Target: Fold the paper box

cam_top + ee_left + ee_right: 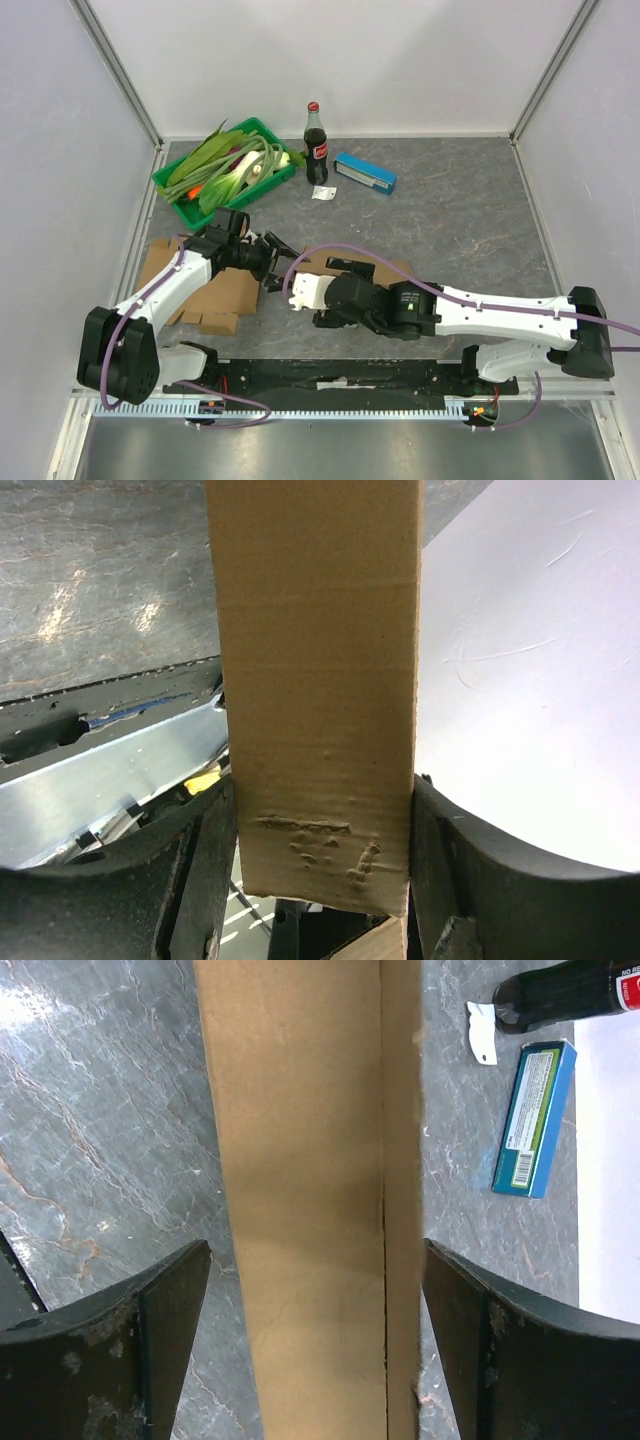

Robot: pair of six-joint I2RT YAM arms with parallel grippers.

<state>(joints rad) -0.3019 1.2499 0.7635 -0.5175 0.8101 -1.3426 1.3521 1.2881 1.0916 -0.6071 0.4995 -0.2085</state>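
The paper box (225, 290) is flat brown cardboard lying at the near left, with another part of it (385, 270) by the right arm. My left gripper (268, 262) holds the left end of the part by the right arm. In the left wrist view a dented cardboard flap (315, 680) fills the gap of the left gripper (322, 800), and both fingers press its sides. My right gripper (330, 275) is close beside the left one. In the right wrist view a cardboard strip (300, 1210) runs between the wide-apart fingers of the right gripper (316, 1260), with bare table showing by the left finger.
A green tray (262, 127) of leafy vegetables stands at the far left. Next to it are a cola bottle (316, 145), a white slip (322, 193) and a blue carton (365, 172). The carton (535, 1120) also shows right of the strip. White walls enclose the table.
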